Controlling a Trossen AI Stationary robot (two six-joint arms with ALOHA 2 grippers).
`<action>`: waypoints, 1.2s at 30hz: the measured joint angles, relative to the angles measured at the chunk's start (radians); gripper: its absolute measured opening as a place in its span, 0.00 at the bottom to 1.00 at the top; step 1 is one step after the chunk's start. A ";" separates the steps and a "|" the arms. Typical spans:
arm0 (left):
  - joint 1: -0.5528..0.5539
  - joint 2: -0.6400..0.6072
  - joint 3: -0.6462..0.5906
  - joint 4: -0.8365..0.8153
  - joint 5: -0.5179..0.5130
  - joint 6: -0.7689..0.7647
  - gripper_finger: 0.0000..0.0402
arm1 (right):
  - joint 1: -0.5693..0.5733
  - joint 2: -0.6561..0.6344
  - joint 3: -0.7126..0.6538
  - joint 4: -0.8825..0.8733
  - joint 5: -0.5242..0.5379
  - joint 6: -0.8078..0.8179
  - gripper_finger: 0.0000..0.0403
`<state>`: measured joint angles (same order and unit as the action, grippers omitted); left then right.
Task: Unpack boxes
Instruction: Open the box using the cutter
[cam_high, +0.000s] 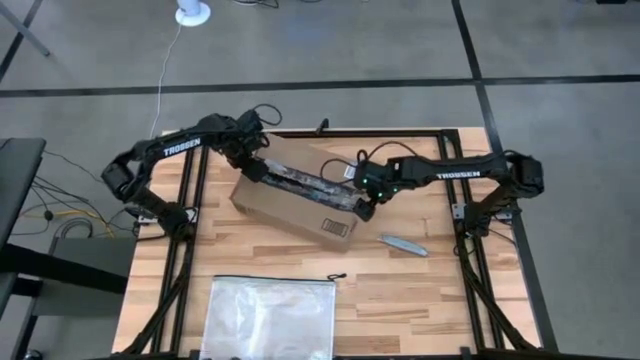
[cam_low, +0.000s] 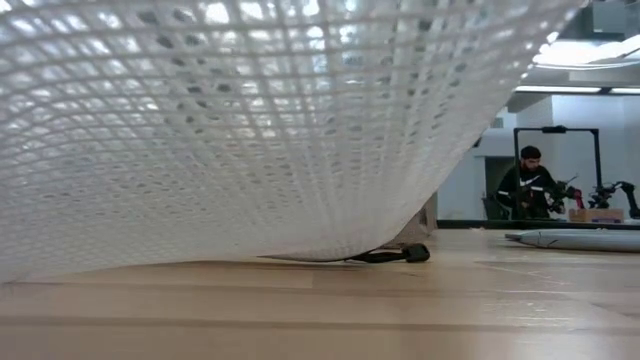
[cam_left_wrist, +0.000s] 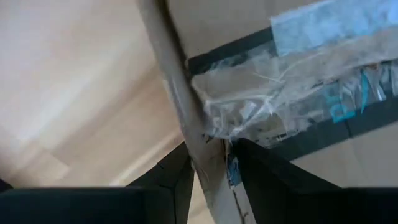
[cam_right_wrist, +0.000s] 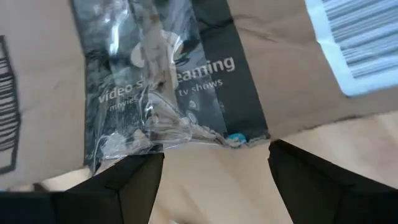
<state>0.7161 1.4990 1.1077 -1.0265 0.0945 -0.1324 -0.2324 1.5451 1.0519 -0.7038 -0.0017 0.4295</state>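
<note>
- High view puts the box (cam_high: 290, 200) near the middle of the table (cam_high: 420, 300), lying at a slant, with its dark tape (cam_high: 305, 183) running along the top and a white label (cam_high: 337, 226) at the end toward the right arm.
- Your step in hand, as I judge it, is opening the box: the tape looks wrinkled and torn in both wrist views, yet the flaps appear still down, so nothing is unpacked.
- Left gripper (cam_left_wrist: 211, 180) is at the box's far-left end; its fingers (cam_left_wrist: 171, 177) stand narrow with a cardboard edge between them, so you seem to have that edge pinched.
- Right gripper (cam_right_wrist: 214, 171) sits at the box's near-right end, where the tape stops; its fingers (cam_right_wrist: 134, 180) are spread wide with the taped cardboard edge between their tips.
- Your next move likely calls for bringing the right fingers onto the loose tape end or flap edge while the left holds the box steady, then pulling along the seam.
- Contents of the box are hidden; you cannot tell what is inside.
- A clear zip bag (cam_high: 270, 318) lies flat at the table's near edge, well apart from the box; it looks empty, and it fills most of the low view (cam_low: 250, 130).
- A small grey tool (cam_high: 403, 245), perhaps a cutter, lies on the table near the right gripper, untouched.
- One person (cam_low: 527, 185) shows far off in the room beyond.
</note>
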 joint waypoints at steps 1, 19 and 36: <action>-0.021 -0.007 0.000 -0.012 0.000 -0.013 0.27 | -0.011 -0.007 0.000 -0.018 0.000 -0.021 0.67; -0.272 -0.191 0.053 -0.017 -0.013 -0.184 0.27 | -0.011 -0.239 0.067 -0.440 -0.001 -0.130 0.67; -0.381 -0.252 0.053 0.106 -0.021 -0.089 0.27 | 0.483 -0.346 -0.397 -0.173 0.053 0.086 0.67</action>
<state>0.3356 1.2469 1.1610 -0.9202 0.0738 -0.2212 0.2502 1.1988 0.6550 -0.8767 0.0515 0.5156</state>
